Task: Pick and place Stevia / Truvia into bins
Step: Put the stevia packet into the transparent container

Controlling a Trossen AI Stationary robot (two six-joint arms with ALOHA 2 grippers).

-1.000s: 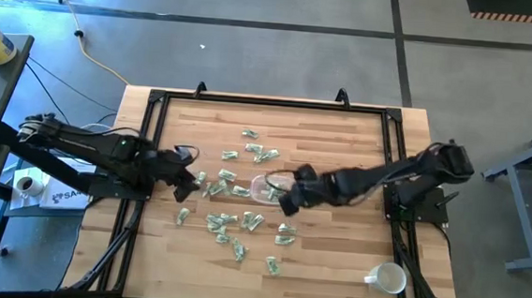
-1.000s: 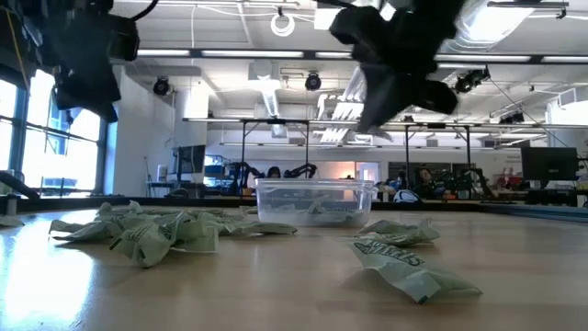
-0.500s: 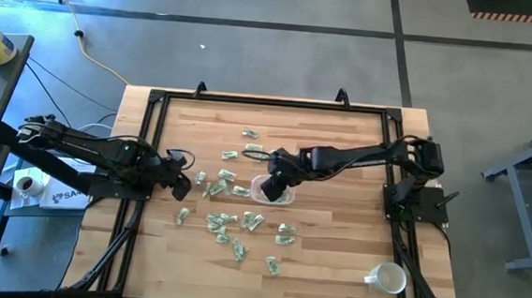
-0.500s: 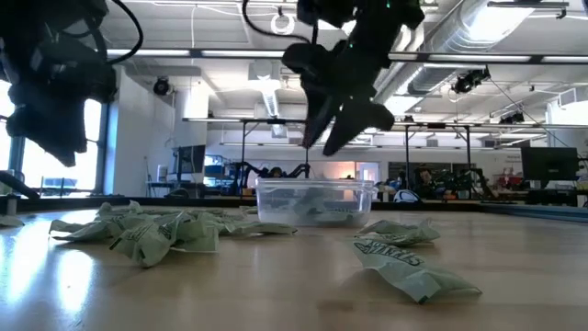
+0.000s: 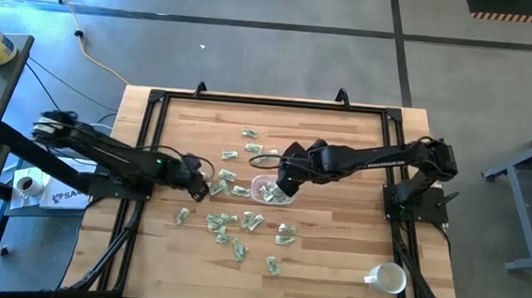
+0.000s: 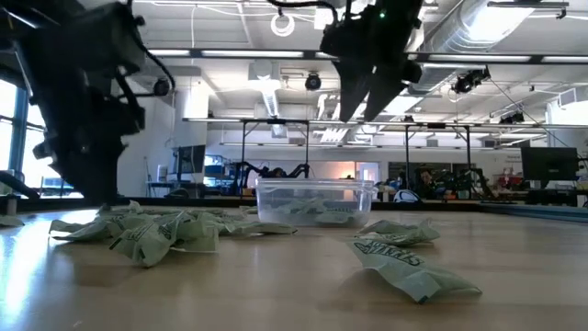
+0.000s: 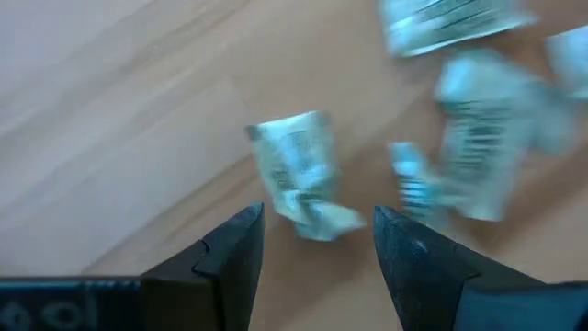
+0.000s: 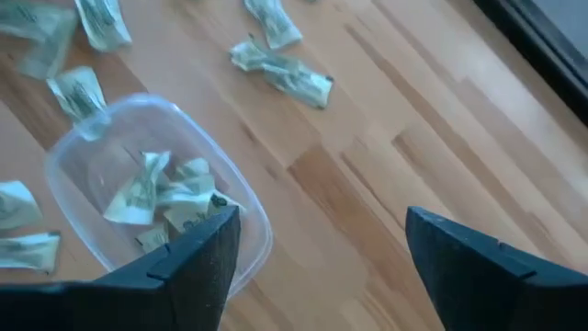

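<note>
The clear bin (image 8: pixel 152 175) mid-surface now holds several sweetener packets (image 8: pixel 170 198). My right pincer (image 8: pixel 317 253), wide and empty, has pulled back above it; my left pincer (image 7: pixel 312 244), open, has dropped over a loose packet (image 7: pixel 296 175).

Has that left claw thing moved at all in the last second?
Yes. In the low view the left gripper has come down toward the table and now hangs open over a packet.

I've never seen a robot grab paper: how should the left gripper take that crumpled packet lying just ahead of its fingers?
Probably from straight above, the left gripper open astride the packet, pinching its raised crumpled folds across the narrow width; it lies on the table.
</note>
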